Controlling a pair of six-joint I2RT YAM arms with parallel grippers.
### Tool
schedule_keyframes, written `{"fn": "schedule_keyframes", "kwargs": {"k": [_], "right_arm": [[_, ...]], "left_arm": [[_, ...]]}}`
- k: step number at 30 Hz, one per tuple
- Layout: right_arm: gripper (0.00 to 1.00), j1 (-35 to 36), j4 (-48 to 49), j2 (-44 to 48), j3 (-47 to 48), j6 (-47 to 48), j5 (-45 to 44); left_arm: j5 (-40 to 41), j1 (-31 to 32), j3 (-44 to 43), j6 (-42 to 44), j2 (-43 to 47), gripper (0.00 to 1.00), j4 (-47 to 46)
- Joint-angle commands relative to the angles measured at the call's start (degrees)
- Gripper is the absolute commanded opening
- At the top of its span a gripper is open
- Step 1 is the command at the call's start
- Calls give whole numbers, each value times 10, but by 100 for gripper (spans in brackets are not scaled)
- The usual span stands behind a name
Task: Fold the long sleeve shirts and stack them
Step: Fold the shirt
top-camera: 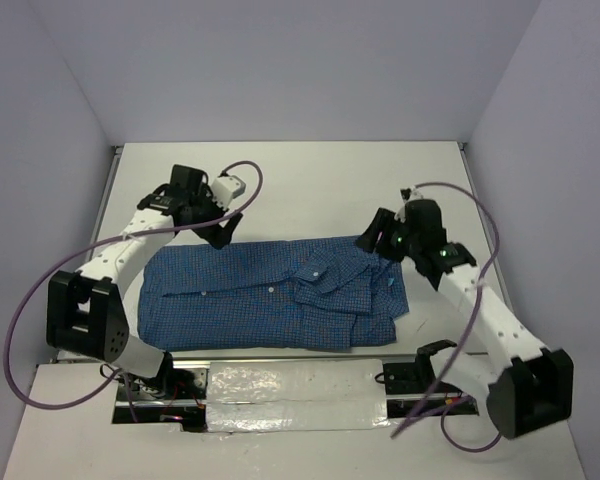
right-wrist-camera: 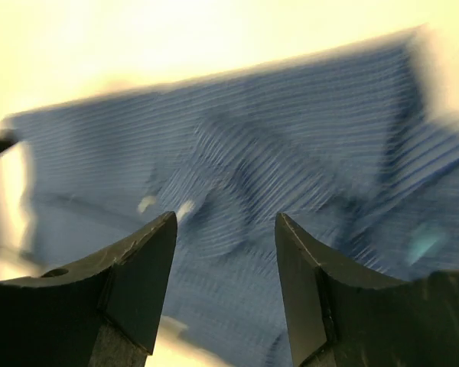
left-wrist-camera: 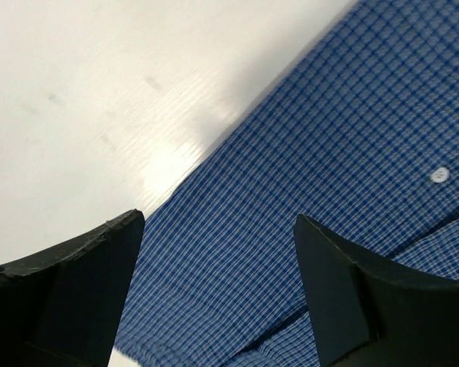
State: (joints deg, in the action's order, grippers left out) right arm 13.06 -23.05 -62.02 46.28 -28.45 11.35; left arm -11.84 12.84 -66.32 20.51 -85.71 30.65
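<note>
"Well, how does the left gripper (left-wrist-camera: pixel 218 222) stand?"

"Its fingers (left-wrist-camera: pixel 76 283) are wide apart with nothing between them. It hangs over the far left edge of the shirt (top-camera: pixel 260 300), where the blue check meets the white table (top-camera: pixel 310 180). In the wrist view a small white button (left-wrist-camera: pixel 440 175) shows off to one side."

"And the right gripper (right-wrist-camera: pixel 223 222)?"

"Parted too, with nothing clamped. Its wrist view is blurred, but blue cloth with rumpled folds lies beyond the gap. From above, it sits at the shirt's far right corner. It does not touch the cloth."

"Where is the shirt itself?"

"It lies flat on the table between the two arms, closer to the near edge than to the far wall. It is spread left to right in a rough rectangle. A sleeve is folded across the right half, its cuff (top-camera: pixel 325 268) lying near the middle."

"Anything else around?"

"Purple cables (top-camera: pixel 250 180) loop from each arm. A shiny strip (top-camera: pixel 300 385) runs along the near edge between the arm bases, just beside the shirt's near hem."
</note>
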Motion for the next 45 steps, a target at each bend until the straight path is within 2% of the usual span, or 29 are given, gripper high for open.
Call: {"fn": "schedule_keyframes", "kwargs": {"k": [1,3,10,14,19,29,35,38,41,42,45], "right_arm": [[61,71,6,58,-110,-228,49],[61,100,75,73,-146,-333,60],[60,158,138,59,-206,-443,22],[60,164,165,47,-222,-474,-9],[59,167,203,24,-247,-493,-20],[54,169,267,-87,-199,-471,-8],[41,170,272,-108,-188,-465,-16],[26,170,274,-119,-185,-461,-19],[3,170,248,-123,-167,-435,-15],[0,169,238,-116,-162,-428,-18],[0,169,193,-66,-159,-392,-34]], "left_arm": [[33,-40,17,-35,41,93,-24],[38,-82,29,-45,53,93,-29],[95,-149,47,-33,51,94,-51],[70,-178,37,-43,28,93,-48],[58,-186,35,-53,21,92,-47],[62,-192,45,-50,26,92,-44],[65,-195,52,-43,29,92,-45],[66,-198,57,-42,29,92,-46],[65,-202,59,-43,29,92,-46],[64,-202,58,-42,29,92,-46],[66,-205,57,-39,28,92,-46]]}}
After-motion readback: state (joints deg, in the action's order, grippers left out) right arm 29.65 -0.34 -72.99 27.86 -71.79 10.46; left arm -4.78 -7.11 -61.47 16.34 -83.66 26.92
